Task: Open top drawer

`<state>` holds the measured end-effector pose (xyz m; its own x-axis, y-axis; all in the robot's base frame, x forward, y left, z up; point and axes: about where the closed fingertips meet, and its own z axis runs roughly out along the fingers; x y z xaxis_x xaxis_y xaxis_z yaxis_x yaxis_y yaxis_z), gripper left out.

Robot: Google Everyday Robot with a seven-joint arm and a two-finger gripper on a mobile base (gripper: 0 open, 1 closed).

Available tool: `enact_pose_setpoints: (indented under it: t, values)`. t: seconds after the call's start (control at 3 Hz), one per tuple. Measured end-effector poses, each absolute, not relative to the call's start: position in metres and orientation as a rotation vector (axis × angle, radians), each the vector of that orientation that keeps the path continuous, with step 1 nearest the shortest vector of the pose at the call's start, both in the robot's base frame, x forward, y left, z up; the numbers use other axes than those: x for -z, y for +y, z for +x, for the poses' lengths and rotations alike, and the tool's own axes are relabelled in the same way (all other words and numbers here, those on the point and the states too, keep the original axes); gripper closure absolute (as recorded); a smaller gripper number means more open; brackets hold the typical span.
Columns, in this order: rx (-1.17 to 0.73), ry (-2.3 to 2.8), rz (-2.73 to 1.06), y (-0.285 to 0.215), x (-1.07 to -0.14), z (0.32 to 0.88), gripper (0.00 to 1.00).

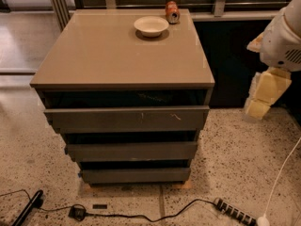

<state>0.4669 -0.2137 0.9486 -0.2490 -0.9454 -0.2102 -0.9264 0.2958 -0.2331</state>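
The top drawer (127,119) is the widest dark grey handleless front, just under the tan top of the cabinet (94,60). It has small pale scratch marks near its centre and right. A dark gap shows between its upper edge and the cabinet top. My gripper (263,97), pale yellow under a white arm (282,36), hangs in the air to the right of the cabinet, higher than the cabinet top. It is apart from the drawer and touches nothing.
Two narrower grey drawer fronts (131,150) (135,175) sit below. A white bowl (151,26) and an orange can (172,12) stand at the back of the cabinet top. A power strip (235,212) and cables (141,215) lie on the speckled floor in front.
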Motion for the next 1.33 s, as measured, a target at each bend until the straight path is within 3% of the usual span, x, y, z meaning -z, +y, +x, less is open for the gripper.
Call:
enact_pose_setpoints:
  t: [0.33, 1.33]
  values:
    - [0.056, 2.307, -1.654, -0.208, -0.903, 0.522, 0.0]
    - [-0.047, 2.226, -1.696, -0.198, -0.903, 0.516, 0.0]
